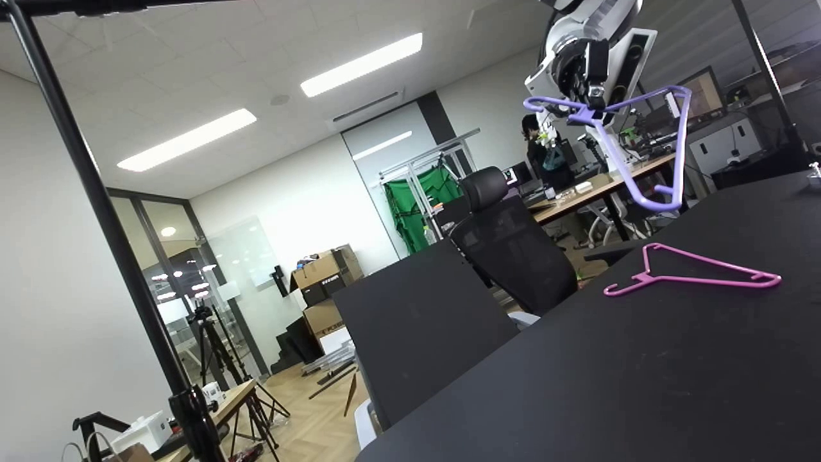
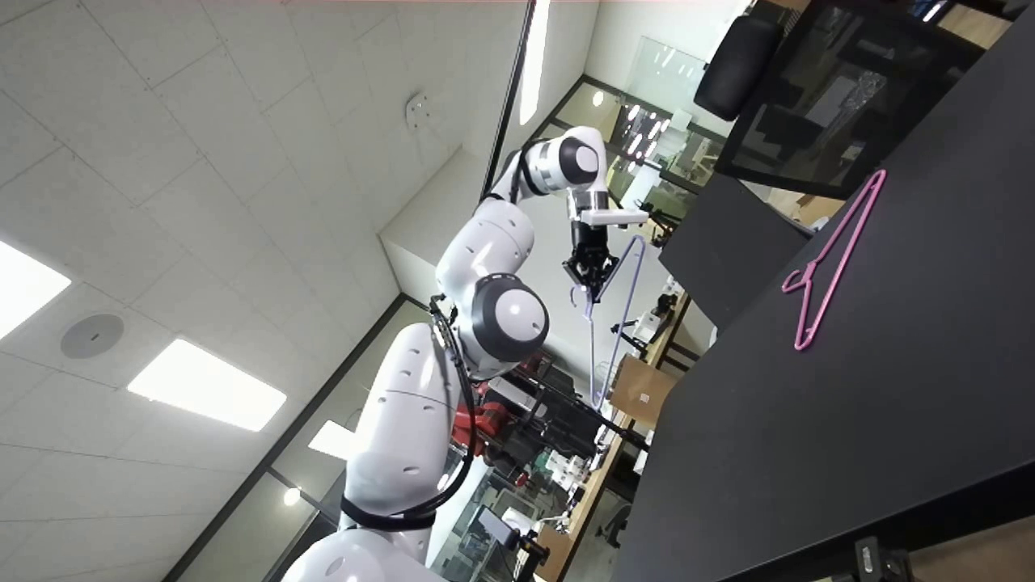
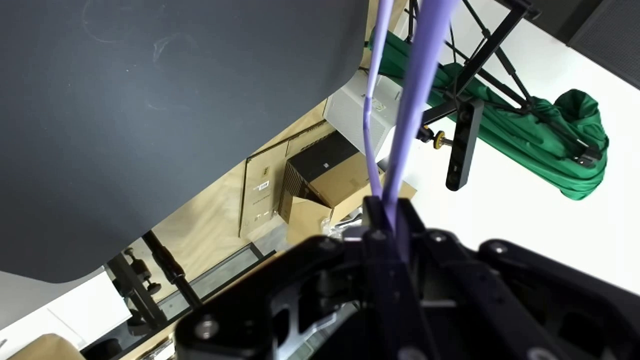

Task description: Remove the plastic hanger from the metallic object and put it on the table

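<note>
The plastic hanger, thin and lavender (image 1: 682, 147), hangs in the air in my gripper (image 1: 596, 97). The fingers are shut on it near the base of its hook, and its body dangles tilted downward. It also shows in an exterior view (image 2: 630, 297) below the gripper (image 2: 593, 293). In the wrist view, two lavender bars (image 3: 414, 95) run up from between the closed fingertips (image 3: 391, 206). The hanger is apart from the black table (image 1: 609, 372), whose top also shows in the wrist view (image 3: 190, 100). I cannot tell which thing is the metallic object.
A magenta-pink hanger (image 1: 712, 281) lies flat on the table and also shows in an exterior view (image 2: 845, 271). A black office chair (image 1: 516, 240) stands behind the table edge. A black pole (image 1: 102, 212) rises at the left. A small clear object (image 1: 814, 174) sits at the table's far right.
</note>
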